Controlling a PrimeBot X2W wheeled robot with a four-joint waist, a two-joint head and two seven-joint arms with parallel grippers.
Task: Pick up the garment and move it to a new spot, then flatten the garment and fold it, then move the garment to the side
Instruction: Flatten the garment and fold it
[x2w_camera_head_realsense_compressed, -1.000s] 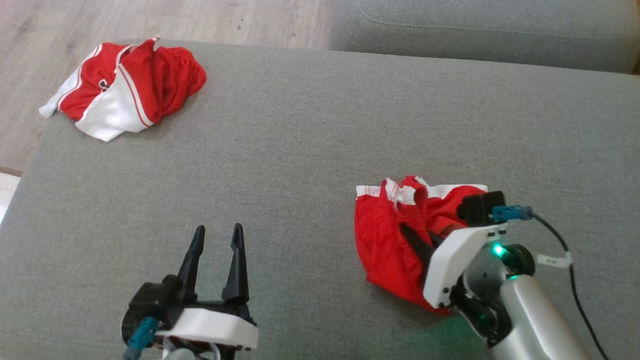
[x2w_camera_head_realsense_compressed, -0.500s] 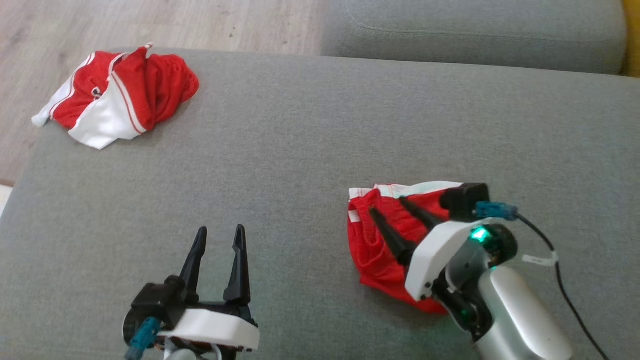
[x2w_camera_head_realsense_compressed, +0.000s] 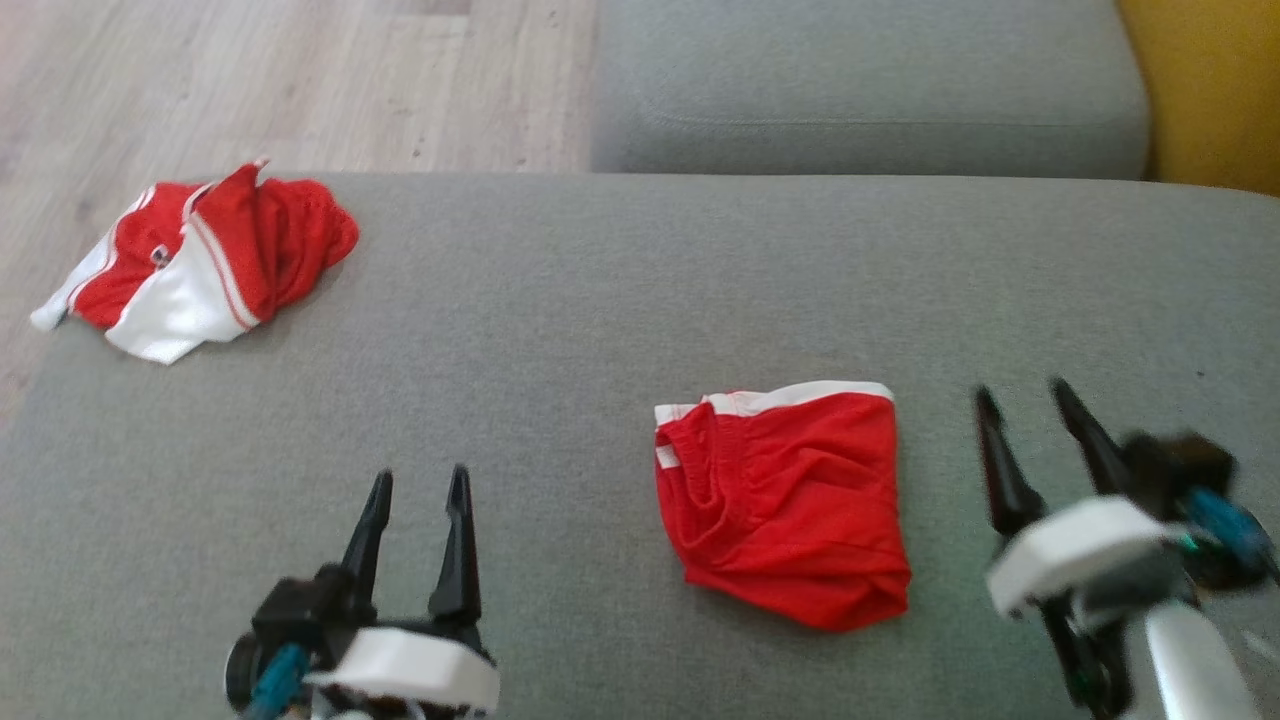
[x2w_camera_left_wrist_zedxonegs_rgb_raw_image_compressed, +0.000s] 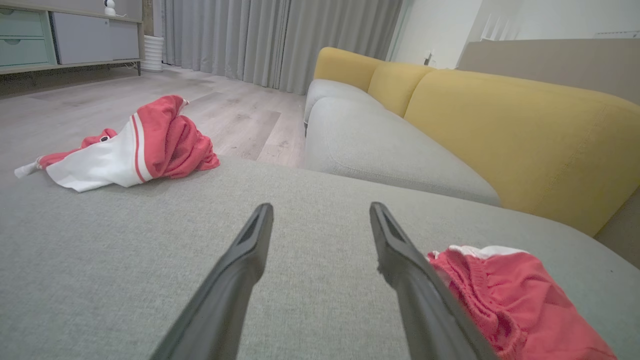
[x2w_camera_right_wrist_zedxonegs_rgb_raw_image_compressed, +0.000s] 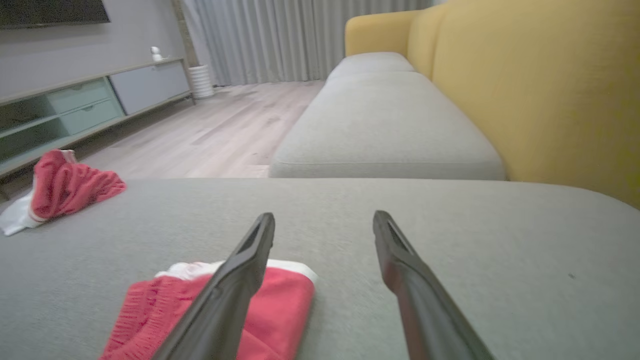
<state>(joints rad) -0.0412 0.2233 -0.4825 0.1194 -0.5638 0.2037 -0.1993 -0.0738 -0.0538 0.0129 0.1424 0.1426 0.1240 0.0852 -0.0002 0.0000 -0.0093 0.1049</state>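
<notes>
On the wide grey seat cushion (x2w_camera_head_realsense_compressed: 560, 300) the red shorts (x2w_camera_head_realsense_compressed: 790, 500) lay folded, right of centre. My right gripper (x2w_camera_head_realsense_compressed: 1022, 392) stood open and empty just beside them — my left gripper (x2w_camera_head_realsense_compressed: 421, 475) likewise. To shift them aside, I judged I should pinch all layers together, low.

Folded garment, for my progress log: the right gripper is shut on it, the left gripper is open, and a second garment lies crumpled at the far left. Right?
No. The right gripper is open and clear of the folded garment, standing to its right in the head view. The left gripper is open, and the second garment lies crumpled at the far left.
</notes>
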